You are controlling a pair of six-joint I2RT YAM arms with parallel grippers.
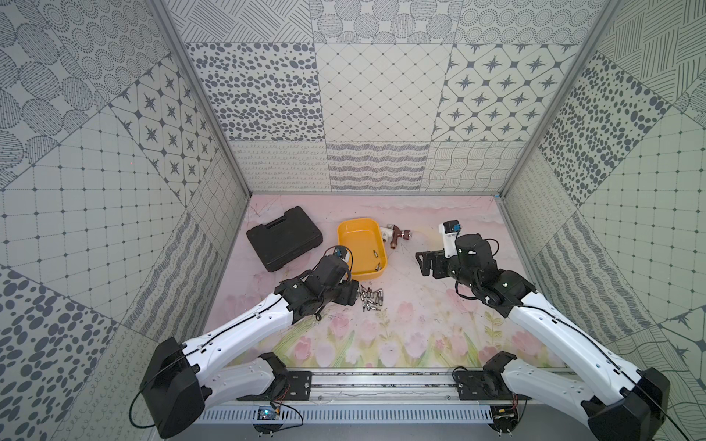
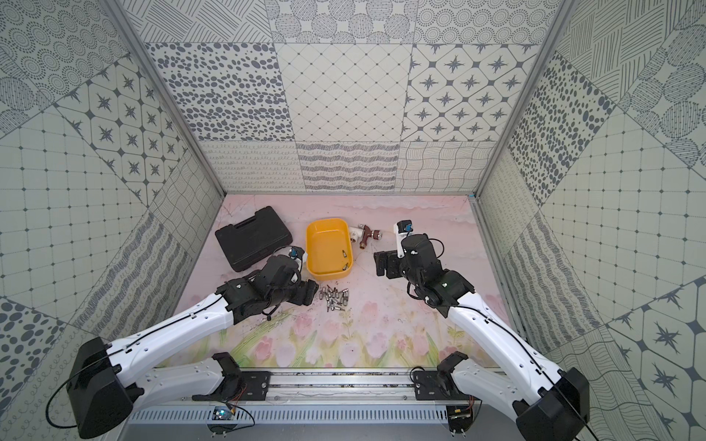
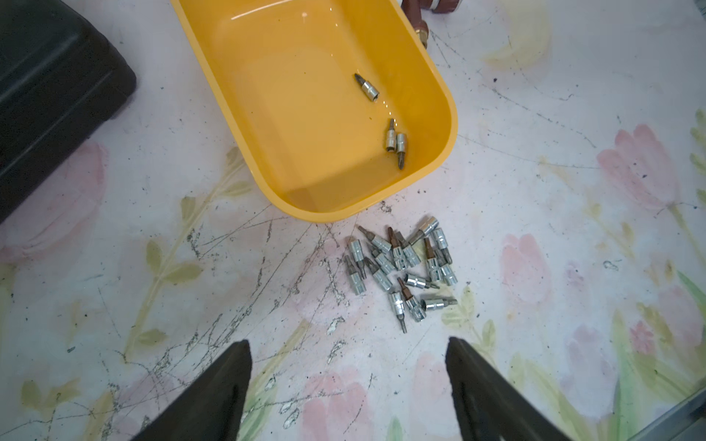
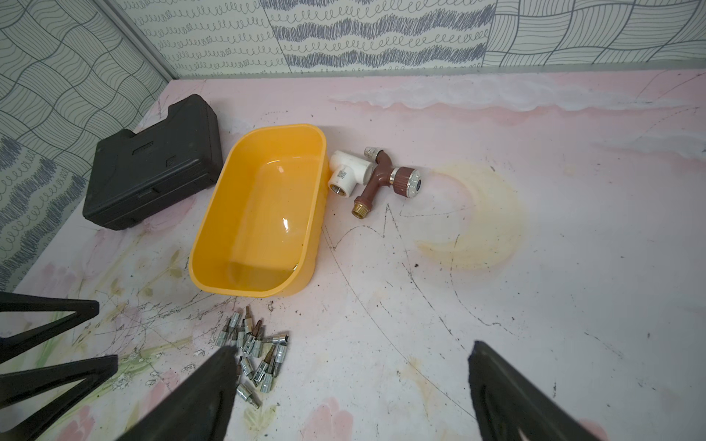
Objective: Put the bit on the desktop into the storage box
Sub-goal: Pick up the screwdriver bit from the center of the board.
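Starting with my left gripper (image 3: 348,343): fingers spread, pinching nothing, poised just short of the pile of bits (image 3: 401,271) on the desktop (image 3: 554,214). Just beyond the pile, only three bits (image 3: 395,143) lie in the storage box (image 3: 452,114) — most of the job remains, I judge. My right gripper (image 4: 353,347) hangs with fingers parted wide — empty.

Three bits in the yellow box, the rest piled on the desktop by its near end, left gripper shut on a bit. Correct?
Not quite: the left gripper is open and empty; the left wrist view shows its jaws apart over the desktop. The rest stands: three bits lie in the storage box, the pile of bits on the desktop by its near end.
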